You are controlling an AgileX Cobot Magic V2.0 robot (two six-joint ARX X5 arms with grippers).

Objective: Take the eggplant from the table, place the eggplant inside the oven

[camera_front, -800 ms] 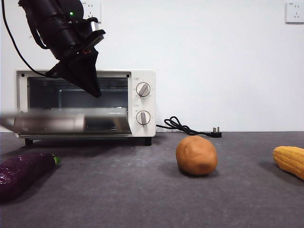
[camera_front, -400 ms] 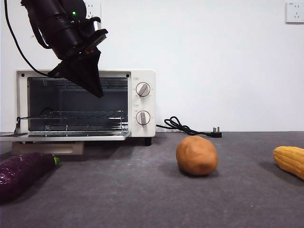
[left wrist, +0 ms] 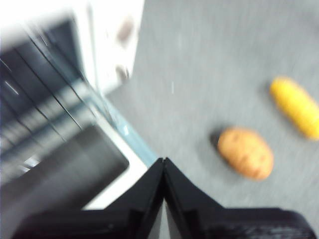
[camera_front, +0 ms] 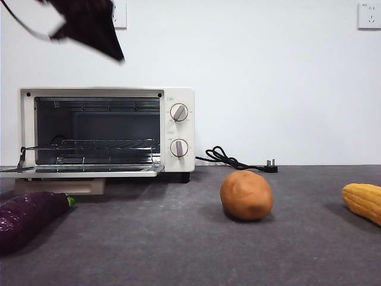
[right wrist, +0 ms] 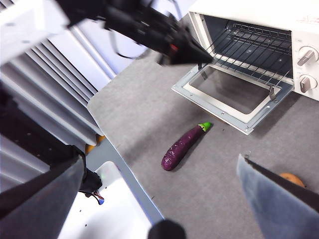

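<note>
The eggplant (camera_front: 30, 217) lies on its side on the dark grey counter (camera_front: 178, 250), close to the front camera at the left. Its small green stem tip points toward the oven (camera_front: 107, 130). Nothing touches it. In the right wrist view the eggplant (right wrist: 183, 145) lies on the counter (right wrist: 149, 119) just in front of the open oven door (right wrist: 229, 97), a little apart from it.

The brown potato (camera_front: 246, 195) sits near the middle of the counter. The yellow corn (camera_front: 363, 201) lies at the right edge, well apart from the potato.

Farther back stands the cream-white oven. Its door (camera_front: 83, 171) is folded down flat, and the wire rack (camera_front: 89, 145) inside shows. 2 round knobs (camera_front: 179, 112) sit on its right side. A black cord with a plug (camera_front: 235, 159) lies on the counter beside it, near the wall.

The left gripper (camera_front: 89, 27) hangs high above the oven, blurred. Its jaws are pressed together with nothing between them, as the left wrist view (left wrist: 163, 172) shows.

The right gripper (right wrist: 164, 164) is high over the counter. Its jaws are spread wide apart and hold nothing.
</note>
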